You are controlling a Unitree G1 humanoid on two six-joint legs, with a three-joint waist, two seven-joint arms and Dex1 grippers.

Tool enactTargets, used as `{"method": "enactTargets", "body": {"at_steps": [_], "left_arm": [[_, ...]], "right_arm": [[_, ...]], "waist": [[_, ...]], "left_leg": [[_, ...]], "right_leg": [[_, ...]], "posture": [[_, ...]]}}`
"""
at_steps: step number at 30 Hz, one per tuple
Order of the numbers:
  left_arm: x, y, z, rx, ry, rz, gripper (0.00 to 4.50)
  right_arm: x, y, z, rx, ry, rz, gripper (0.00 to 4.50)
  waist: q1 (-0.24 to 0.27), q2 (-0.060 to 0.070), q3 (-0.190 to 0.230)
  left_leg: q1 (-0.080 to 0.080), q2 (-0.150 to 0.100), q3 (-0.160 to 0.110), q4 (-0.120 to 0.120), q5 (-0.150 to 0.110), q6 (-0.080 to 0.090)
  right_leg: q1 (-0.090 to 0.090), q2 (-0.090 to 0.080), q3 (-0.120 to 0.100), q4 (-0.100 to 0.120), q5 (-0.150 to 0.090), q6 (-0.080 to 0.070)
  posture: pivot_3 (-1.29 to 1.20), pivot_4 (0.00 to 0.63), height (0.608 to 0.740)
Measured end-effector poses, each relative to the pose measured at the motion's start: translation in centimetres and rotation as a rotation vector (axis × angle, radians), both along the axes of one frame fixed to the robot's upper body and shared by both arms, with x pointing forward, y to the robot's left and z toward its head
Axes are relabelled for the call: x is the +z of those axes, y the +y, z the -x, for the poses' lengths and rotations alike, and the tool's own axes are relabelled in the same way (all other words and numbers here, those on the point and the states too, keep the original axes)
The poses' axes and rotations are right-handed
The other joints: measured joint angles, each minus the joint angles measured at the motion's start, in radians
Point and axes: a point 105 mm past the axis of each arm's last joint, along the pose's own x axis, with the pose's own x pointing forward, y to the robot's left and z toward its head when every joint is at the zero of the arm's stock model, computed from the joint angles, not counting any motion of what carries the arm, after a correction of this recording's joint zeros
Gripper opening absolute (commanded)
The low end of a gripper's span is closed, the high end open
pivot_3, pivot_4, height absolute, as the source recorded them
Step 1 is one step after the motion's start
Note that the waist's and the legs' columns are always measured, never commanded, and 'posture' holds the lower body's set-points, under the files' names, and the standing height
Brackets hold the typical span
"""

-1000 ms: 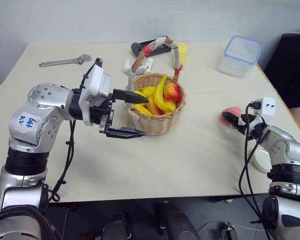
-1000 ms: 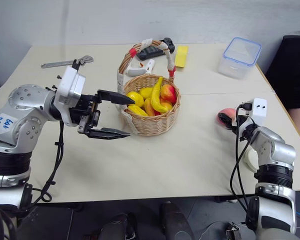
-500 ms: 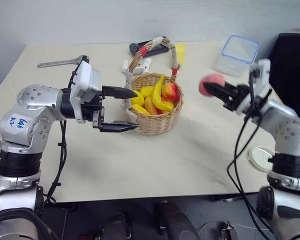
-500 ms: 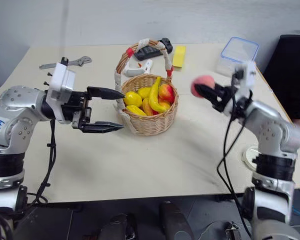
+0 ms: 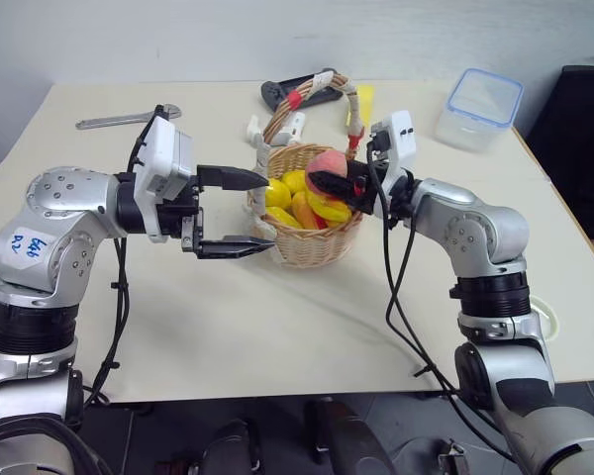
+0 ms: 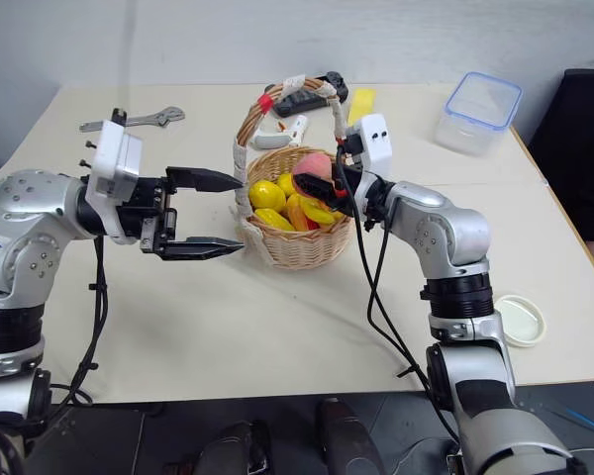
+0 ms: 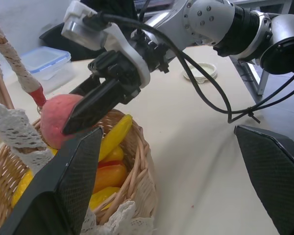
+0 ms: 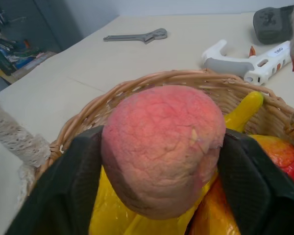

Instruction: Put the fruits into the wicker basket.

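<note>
Nearly done: right gripper (image 5: 329, 184) clamps the peach (image 8: 161, 147) right over the wicker basket (image 5: 312, 247), release pending (apple (image 8: 279, 159) already inside among bananas), left gripper (image 5: 247, 213) empty, jaws spread, beside the basket.

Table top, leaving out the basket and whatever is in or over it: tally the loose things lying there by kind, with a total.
Wrench: 1
Black object: 1
White handheld tool: 1
Yellow flat piece: 1
Clear box with blue-rimmed lid: 1
Round white lid: 1
Total: 6
</note>
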Motion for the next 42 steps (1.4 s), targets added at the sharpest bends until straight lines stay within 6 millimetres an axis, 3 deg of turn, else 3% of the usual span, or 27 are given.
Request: {"method": "enactTargets", "body": {"at_steps": [5,8,11,14,18,21,24,27,30,40,42], "left_arm": [[0.0,0.1,0.0,0.007,0.0,0.003,4.5],[-0.2,0.2,-0.1,0.015,0.007,0.006,4.5],[-0.3,0.3,-0.1,0.017,0.009,0.006,4.5],[-0.1,0.2,-0.3,0.021,0.003,0.015,4.5],[0.9,-0.2,-0.8,0.022,-0.032,0.046,4.5],[0.9,-0.3,-0.7,0.02,-0.035,0.045,4.5],[0.9,-0.2,-0.7,0.025,-0.037,0.042,4.5],[0.7,0.0,-0.6,0.038,-0.035,0.039,4.5],[0.6,-0.1,-0.4,0.043,-0.037,0.037,4.5],[0.8,0.1,-0.1,0.061,-0.047,0.053,4.5],[0.8,0.1,-0.1,0.062,-0.045,0.053,4.5]], "right_arm": [[2.2,-0.8,2.0,0.054,-0.082,0.001,4.48],[3.1,-2.9,3.0,0.045,-0.109,-0.001,4.48],[3.3,-4.9,2.7,-0.016,-0.138,0.038,4.48],[3.1,-5.5,1.3,-0.077,-0.185,0.092,4.48],[2.0,-3.0,-1.8,-0.089,-0.204,0.113,4.48],[2.5,-1.6,-3.7,-0.102,-0.214,0.085,4.48],[3.1,-1.1,-5.2,-0.135,-0.23,0.08,4.48],[2.4,-1.2,-6.3,-0.164,-0.213,0.094,4.48],[1.5,-1.1,-6.9,-0.174,-0.196,0.104,3.94],[0.9,-1.1,-7.3,-0.161,-0.24,0.151,0.4],[0.9,-1.0,-7.2,-0.152,-0.245,0.149,0.31]], "waist": [[0.003,0.0,0.0],[0.007,0.0,0.0],[0.005,0.0,0.0],[-0.004,0.0,0.0],[-0.018,0.0,0.0],[-0.025,0.0,0.0],[-0.025,0.0,0.0],[-0.026,0.0,0.0],[-0.027,0.0,0.0],[-0.028,0.0,0.0],[-0.029,0.0,0.0]], "left_leg": [[0.0,0.0,0.0,0.0,0.0,0.0],[0.0,0.0,0.0,0.001,0.0,0.0],[0.001,0.0,0.001,0.001,0.0,0.0],[0.002,0.0,0.001,0.001,0.0,0.0],[0.002,0.0,0.001,0.001,0.002,-0.001],[0.002,0.0,0.0,0.001,0.002,-0.001],[0.002,0.0,0.0,0.001,0.002,-0.001],[0.001,0.0,0.001,0.0,0.001,-0.001],[0.001,0.0,0.001,0.0,0.0,-0.001],[0.001,0.001,0.001,0.001,0.0,-0.001],[0.002,0.0,0.001,0.001,0.0,-0.001]], "right_leg": [[0.0,0.0,0.0,0.0,0.0,0.0],[0.0,0.0,0.0,0.0,0.0,0.0],[0.001,0.0,0.0,0.0,0.0,0.0],[0.001,0.0,0.0,0.001,0.0,0.0],[0.0,0.001,0.0,0.004,0.0,-0.001],[0.0,0.001,0.0,0.005,0.001,-0.001],[0.0,0.0,0.0,0.004,0.0,-0.001],[0.0,0.0,0.0,0.001,0.0,-0.001],[0.0,0.0,0.0,0.0,0.0,-0.001],[0.0,0.0,0.0,0.002,0.0,-0.001],[0.0,0.0,0.0,0.003,0.0,-0.001]], "posture": [[0.0,0.15,0.74],[0.0,0.15,0.74],[0.0,0.15,0.74],[0.0,0.15,0.74],[0.0,0.15,0.74],[0.0,0.15,0.74],[0.0,0.15,0.74],[0.0,0.15,0.74],[0.0,0.15,0.74],[0.0,0.15,0.74],[0.0,0.15,0.74]]}}
